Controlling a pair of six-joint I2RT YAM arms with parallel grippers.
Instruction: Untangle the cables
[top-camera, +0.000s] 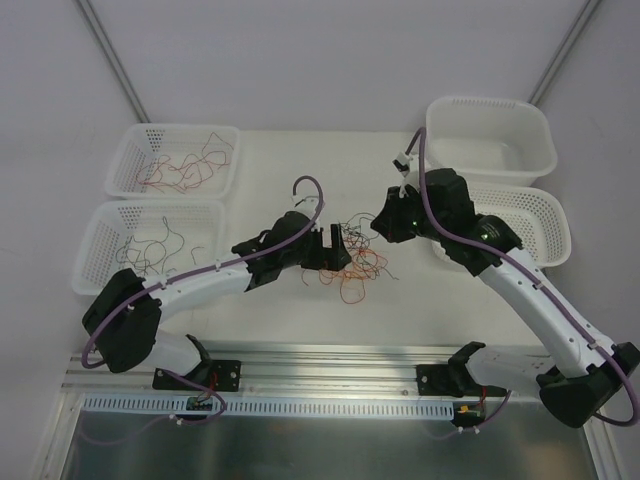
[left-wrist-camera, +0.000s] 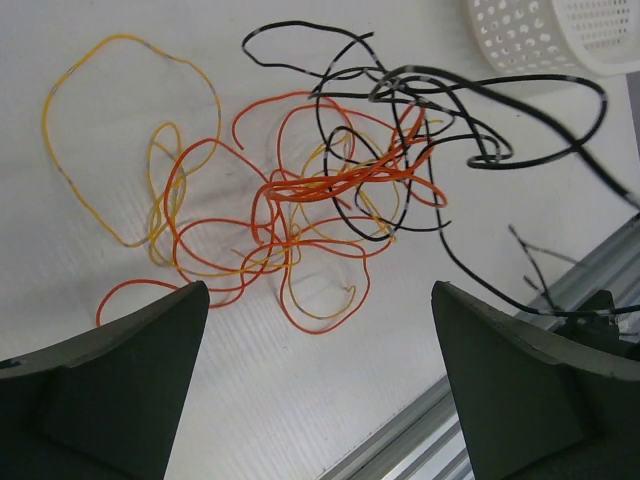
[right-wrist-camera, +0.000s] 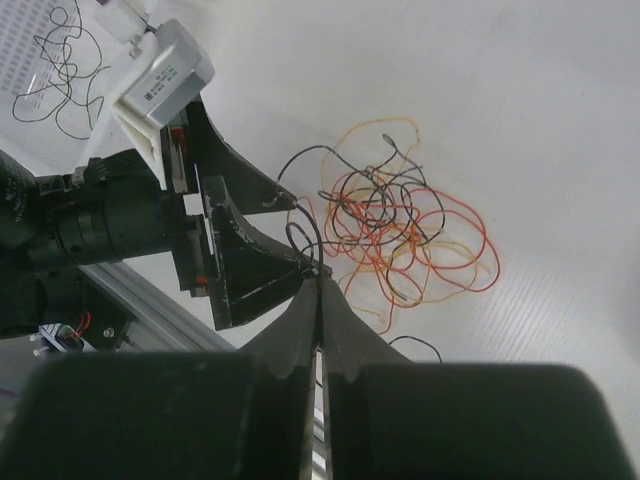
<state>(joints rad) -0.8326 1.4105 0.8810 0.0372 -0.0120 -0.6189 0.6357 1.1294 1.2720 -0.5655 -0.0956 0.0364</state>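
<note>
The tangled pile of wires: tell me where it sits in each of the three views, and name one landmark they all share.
Top view: the wire tangle lies near the picture's centre.
Left wrist view: it fills the upper middle.
Right wrist view: it lies right of centre, just beyond the shut right hand.
Shared landmark: the metal rail, low in the top view, lower right in the left wrist view, lower left in the right wrist view.
</note>
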